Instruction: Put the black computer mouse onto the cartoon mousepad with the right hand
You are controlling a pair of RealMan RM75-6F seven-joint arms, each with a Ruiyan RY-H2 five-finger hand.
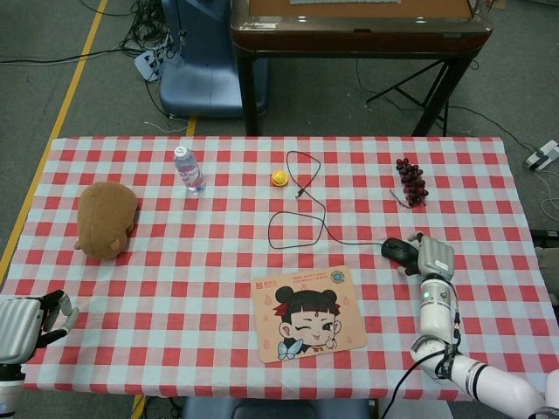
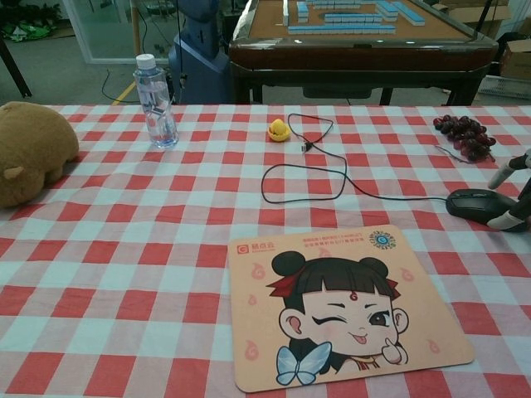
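Observation:
The black computer mouse (image 1: 397, 250) lies on the checked cloth right of centre, and its cable (image 1: 301, 214) loops back toward the table's middle. My right hand (image 1: 434, 258) is at the mouse's right end with its fingers spread over that end. In the chest view the fingers (image 2: 516, 192) reach in from the right edge onto the mouse (image 2: 474, 204); no firm grip shows. The cartoon mousepad (image 1: 307, 314) lies at the near middle, left of the mouse and bare (image 2: 344, 303). My left hand (image 1: 26, 323) hangs at the near left corner and holds nothing.
A brown plush toy (image 1: 106, 218) lies at the left, with a water bottle (image 1: 189, 169) standing behind it. A small yellow toy (image 1: 279, 177) sits by the cable's far end. A bunch of dark grapes (image 1: 411, 181) lies behind the mouse.

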